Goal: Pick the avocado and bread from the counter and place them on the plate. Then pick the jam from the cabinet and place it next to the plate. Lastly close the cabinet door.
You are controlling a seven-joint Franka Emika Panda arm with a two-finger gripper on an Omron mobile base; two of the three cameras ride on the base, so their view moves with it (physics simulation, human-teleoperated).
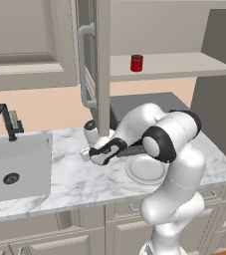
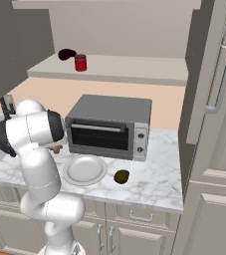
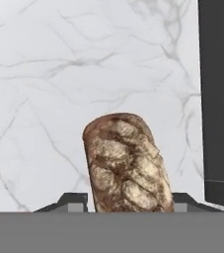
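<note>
Plate [image 2: 70, 175] is bare so far. My fingers [image 3: 78, 201] hug the bread [image 3: 127, 164] on the surface [image 2: 157, 182]; avocado [image 2: 121, 176], jam [image 2: 80, 63], door [image 1: 102, 64] left.

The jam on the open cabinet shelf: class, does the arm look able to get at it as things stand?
Probably yes. The jam stands near the shelf's front edge, and the cabinet door is swung open, leaving its front free. But the claw is down at the bread on the counter, so it would have to rise first.
</note>
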